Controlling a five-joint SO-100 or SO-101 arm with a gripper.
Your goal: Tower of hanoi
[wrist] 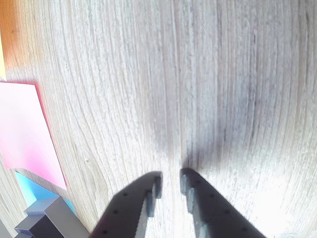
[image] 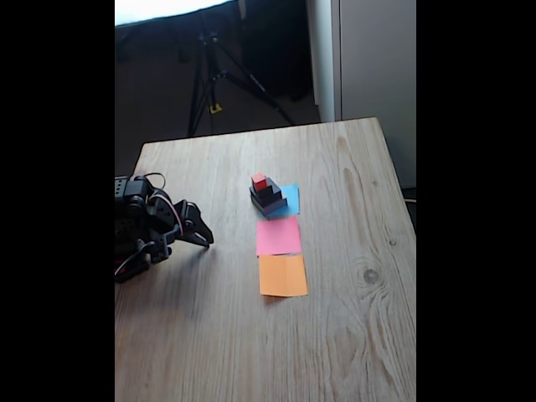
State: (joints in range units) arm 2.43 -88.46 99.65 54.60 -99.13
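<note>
The Tower of Hanoi (image: 266, 198) stands as one stack on a blue paper square (image: 291, 199) near the middle of the table. Its dark blocks shrink upward, and a tiny red cube (image: 259, 181) sits on top. The wrist view shows the lower dark blocks (wrist: 49, 223) at the bottom left corner, over the blue paper (wrist: 29, 191). My gripper (image: 201, 237) rests low at the table's left side, well apart from the stack. Seen from the wrist, the gripper (wrist: 171, 177) points at bare wood, its jaws nearly together and holding nothing.
A pink paper square (image: 278, 235) and an orange paper square (image: 282, 275) lie in a row in front of the blue one. The pink paper (wrist: 22, 134) lies right of my fingers. The wooden table (image: 360, 318) ends at the right; a tripod (image: 209, 75) stands behind.
</note>
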